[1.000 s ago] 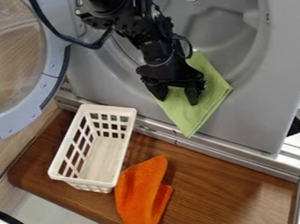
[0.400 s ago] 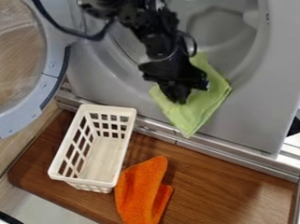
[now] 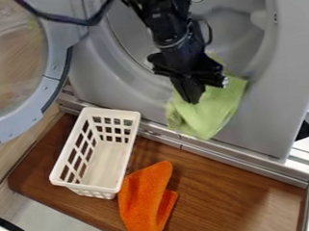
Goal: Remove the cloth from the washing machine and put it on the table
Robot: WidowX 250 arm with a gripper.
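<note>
A: What is seen around the white, slotted, rectangular plastic basket (image 3: 112, 111)?

B: It is stood on a brown wooden table (image 3: 237, 181) with a rounded corner. Above it in the view, and off to the right, is seen the smooth grey front of a washing machine (image 3: 263, 122), edged at its foot by a silvery metal strip (image 3: 249, 164). To the basket's upper left, the round, grey-rimmed door with a clear window (image 3: 52, 73) is swung open.

A: And what is laid nearby?

B: A fuzzy, bright orange cloth (image 3: 144, 195) is spread in folds on the wood, just beside the basket, at its lower right.

A: Where is the thin, light green cloth (image 3: 215, 112) to be found?

B: To the right of the basket and higher in the view. It is draped at the lower edge of the machine's opening and down over the grey front, its lower end hung over the metal strip.

A: How is the black two-finger gripper (image 3: 194, 101) set?

B: It is pointed downward, above and to the right of the basket. Its fingers are brought together, and the green cloth is pinched between them, with creases raised around the tips.
</note>
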